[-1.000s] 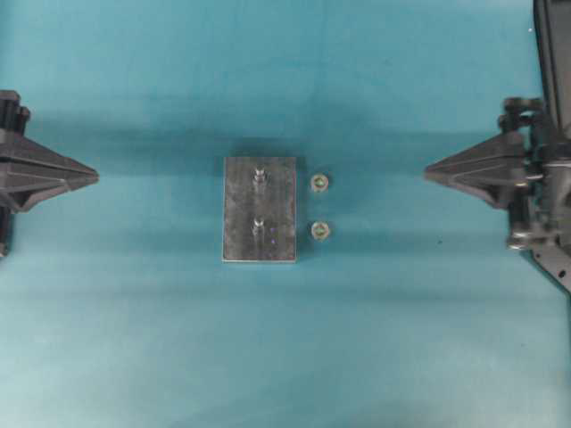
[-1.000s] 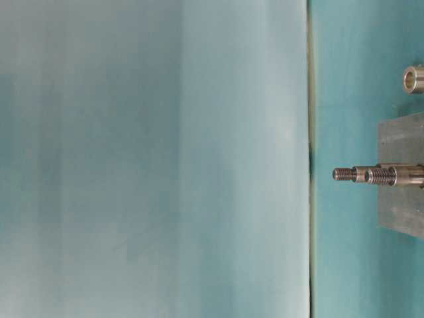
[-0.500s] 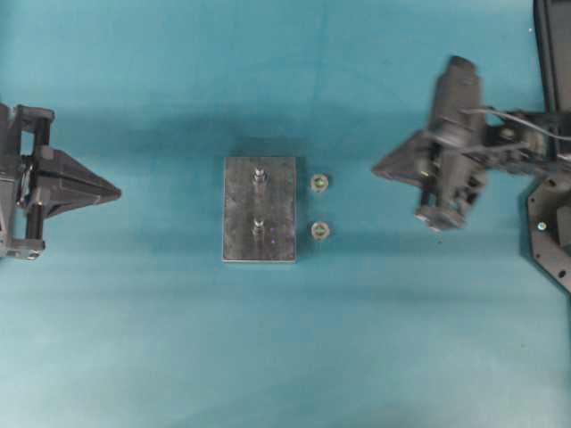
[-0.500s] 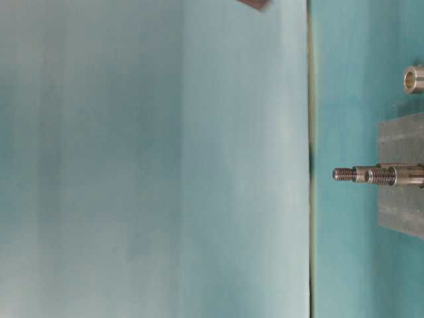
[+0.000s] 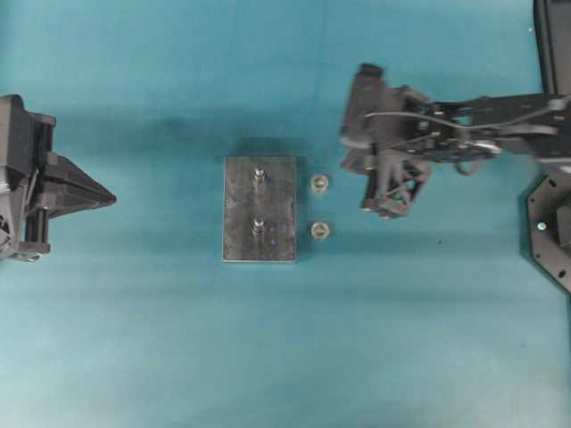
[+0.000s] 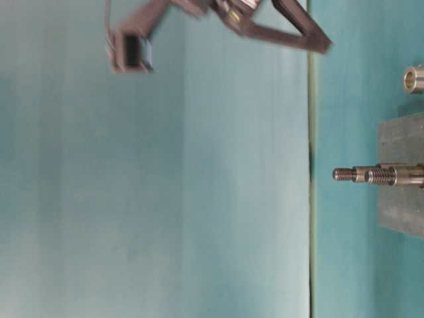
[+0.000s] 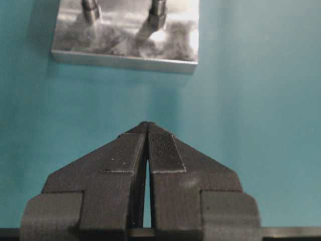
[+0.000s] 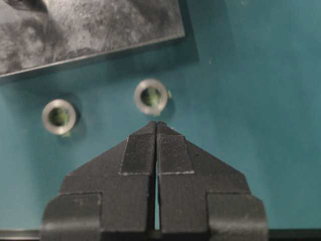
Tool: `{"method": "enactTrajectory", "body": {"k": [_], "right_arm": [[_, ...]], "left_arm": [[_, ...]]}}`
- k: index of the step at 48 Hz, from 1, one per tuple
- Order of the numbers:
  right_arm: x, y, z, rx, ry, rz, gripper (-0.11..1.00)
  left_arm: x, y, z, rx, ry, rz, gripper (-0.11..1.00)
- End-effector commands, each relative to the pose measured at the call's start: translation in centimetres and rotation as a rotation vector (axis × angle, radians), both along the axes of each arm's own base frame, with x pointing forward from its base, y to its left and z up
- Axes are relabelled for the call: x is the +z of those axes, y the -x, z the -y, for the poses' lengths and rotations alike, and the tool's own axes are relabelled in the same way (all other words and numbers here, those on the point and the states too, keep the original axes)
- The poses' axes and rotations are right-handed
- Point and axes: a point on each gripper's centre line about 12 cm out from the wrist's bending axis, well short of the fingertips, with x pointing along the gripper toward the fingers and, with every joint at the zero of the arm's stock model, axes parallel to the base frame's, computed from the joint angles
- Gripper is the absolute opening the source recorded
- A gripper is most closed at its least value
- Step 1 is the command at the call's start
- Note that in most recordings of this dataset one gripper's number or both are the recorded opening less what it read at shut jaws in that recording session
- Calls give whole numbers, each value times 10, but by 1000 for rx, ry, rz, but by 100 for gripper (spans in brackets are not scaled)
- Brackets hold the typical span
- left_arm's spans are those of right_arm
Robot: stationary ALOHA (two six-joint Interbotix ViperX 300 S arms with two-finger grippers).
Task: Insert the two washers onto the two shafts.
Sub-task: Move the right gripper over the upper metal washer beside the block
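Overhead view: a rectangular grey metal base plate (image 5: 259, 209) lies flat near the centre of the teal table surface (image 5: 268, 357) and carries two short threaded steel shafts (image 5: 258, 175), both upright, one behind the other along the plate's long axis. Two small round silver washers (image 5: 319, 184) rest on the table just beside the plate's right edge, apart from each other and from the plate, one level with each shaft. The black right gripper (image 5: 350, 153) hangs near the washer farther from the camera's lower edge, on its right, touching nothing. The black left gripper (image 5: 109, 194) sits well apart from the plate on the left. Right wrist view: the right gripper's ribbed fingertips (image 8: 156, 125) meet at the tip with only a hairline slit between them and grasp nothing; one washer (image 8: 151, 96) lies just ahead of the tip, the second (image 8: 59, 115) off to one side, with the plate's edge (image 8: 90, 35) beyond. Left wrist view: the left gripper's pads (image 7: 147, 128) are pressed together, empty, pointing at the plate (image 7: 125, 40). Table-level view: both shafts (image 6: 358, 174) stand clear of the plate, bare of any washer.
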Motion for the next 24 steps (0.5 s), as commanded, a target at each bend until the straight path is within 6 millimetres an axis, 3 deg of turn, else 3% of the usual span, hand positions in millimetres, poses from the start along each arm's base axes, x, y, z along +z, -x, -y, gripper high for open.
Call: {"method": "enactTrajectory", "body": {"k": [1,14,24], "right_arm": [[9,-13,4,19,19,23,10],[-10,-27,6,27,7,-54,78],[-22,-35,7,39,8,-87,77]], "left_arm": [[10,-5,0,0,-4,28,0],[12,-6,0,0,-4,34,0],[12,-6,0,0,-4,34,0]]}}
